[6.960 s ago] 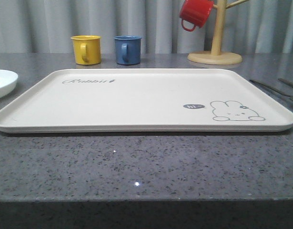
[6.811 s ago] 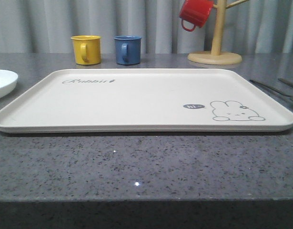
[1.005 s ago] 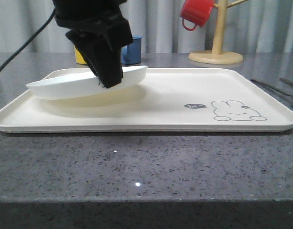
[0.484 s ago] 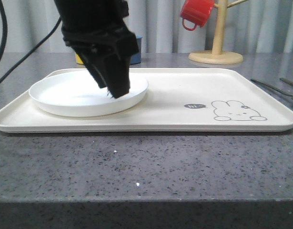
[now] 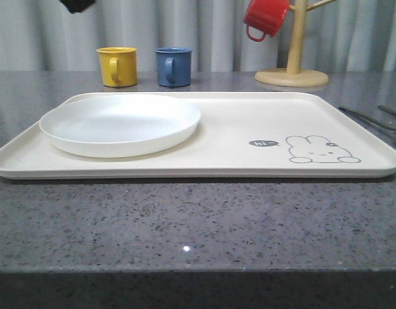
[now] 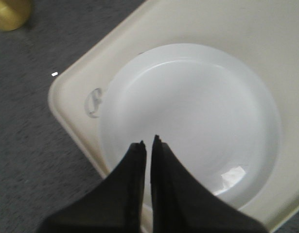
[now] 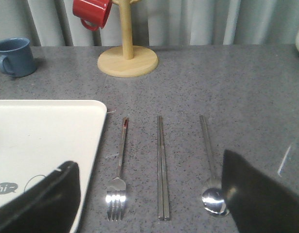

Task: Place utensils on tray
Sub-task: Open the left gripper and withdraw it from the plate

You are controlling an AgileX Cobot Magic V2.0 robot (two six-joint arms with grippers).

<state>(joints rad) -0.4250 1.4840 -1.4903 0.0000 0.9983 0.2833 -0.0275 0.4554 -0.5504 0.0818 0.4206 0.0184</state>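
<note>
A: Where are the utensils?
B: Right wrist view: fork (image 7: 119,171), chopsticks (image 7: 162,167) and spoon (image 7: 210,170) lie parallel on the desk (image 7: 237,87) beside the tray (image 7: 47,141); the right end effector (image 7: 151,194) is spread wide.

A: And the left?
B: Left end effector (image 6: 148,143), fingers nearly closed and empty, hangs above the plate (image 6: 193,116) on the tray.

One tray (image 5: 217,129), one plate (image 5: 120,124), three mugs: yellow (image 5: 116,66), blue (image 5: 172,66), red (image 5: 264,18). One fork (image 7: 119,174), one spoon (image 7: 211,170), one pair of chopsticks (image 7: 161,167), one mug stand (image 7: 127,53).
</note>
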